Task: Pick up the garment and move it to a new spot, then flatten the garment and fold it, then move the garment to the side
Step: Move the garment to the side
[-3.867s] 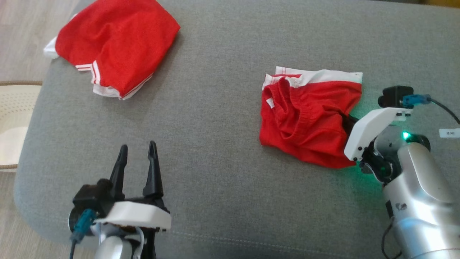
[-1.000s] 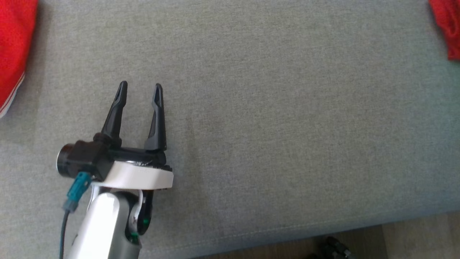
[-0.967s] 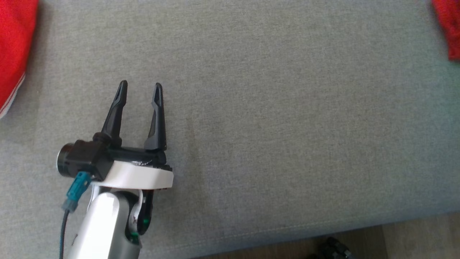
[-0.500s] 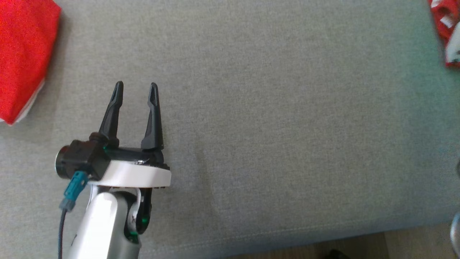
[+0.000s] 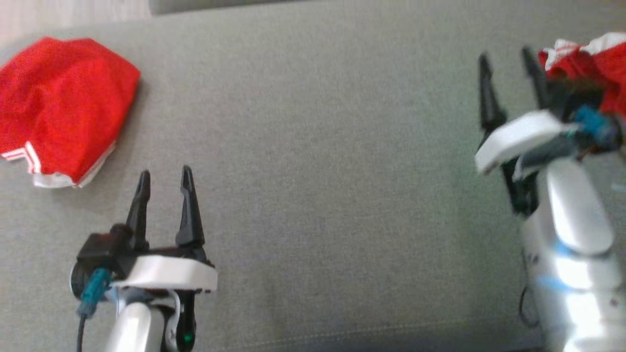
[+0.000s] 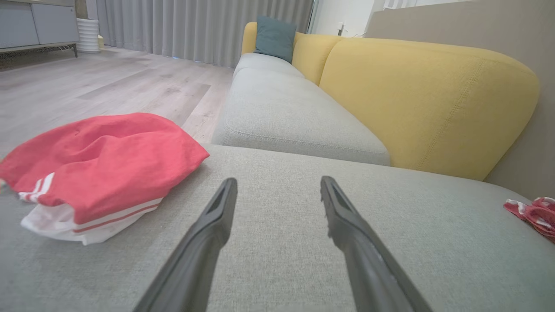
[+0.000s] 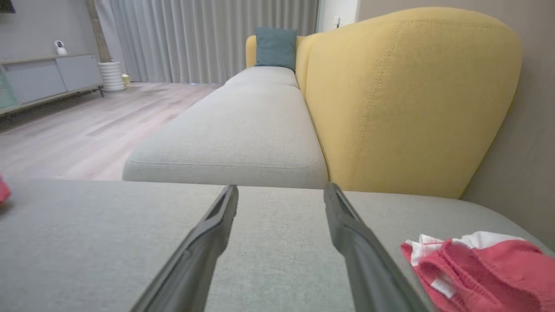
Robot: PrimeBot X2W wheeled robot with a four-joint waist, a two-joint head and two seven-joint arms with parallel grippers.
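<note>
My left end effector (image 5: 165, 171) and right end effector (image 5: 505, 53) both gape empty. The red shorts (image 7: 490, 268) beside the right look limp and light; I'd pinch the white waistband (image 7: 477, 239).

We see a red garment (image 7: 485, 268) of soft, matt cloth with white trim on a grey cushion (image 5: 313, 146) of coarse woven fabric. The left claw (image 5: 165, 172) has matt black plastic fingers (image 5: 188, 215) and a smooth white shell (image 5: 166, 274); the right forearm (image 5: 577, 210) gleams silvery.

Home living room, yellow sofa (image 7: 403, 95), curtains (image 7: 208, 39)
</note>
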